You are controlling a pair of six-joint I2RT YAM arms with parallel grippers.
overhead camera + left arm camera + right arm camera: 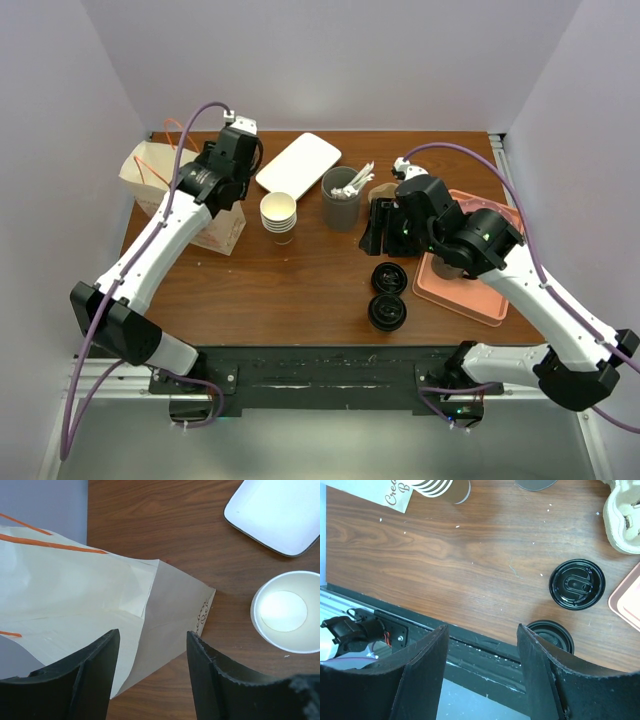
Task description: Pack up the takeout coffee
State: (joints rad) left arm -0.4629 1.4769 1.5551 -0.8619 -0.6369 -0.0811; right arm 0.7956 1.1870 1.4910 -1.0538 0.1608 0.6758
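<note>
Takeout coffee: no capped cream cup plainly in view. Closest match = two black lids on the tabletop (300,290), upper lid (388,278) and lower lid (387,312), touching or nearly so, just left of the pink tray (470,300). Seen from right above, so can't tell whether a cup sits under either. Something greyish on the tray under the right arm, mostly hidden, can't tell what. Right hand (481,630) hovers over bare wood just beyond the lids, jaws fairly wide, nothing btwn them. Cardboard carrier (622,517) beyond the lids; dark grey cup of utensils (342,200) and stack of lidless cups (279,213) further left; white tray (298,163) at the back. Paper bag (150,170) at far left w/ orange handles. Left hand (153,635) above its near corner, jaws about half apart, bag edge showing btwn them, no contact visible. Step in hand, prob.: seeing to the bag w/ the left while the right stays still. Next move calls for: right hand over the capped cup, down w/ jaws wide enough for the cup wall, grip below the lid, keep upright. Bag top looks partly folded from the left wrist view, so prob. needs holding open first.
</note>
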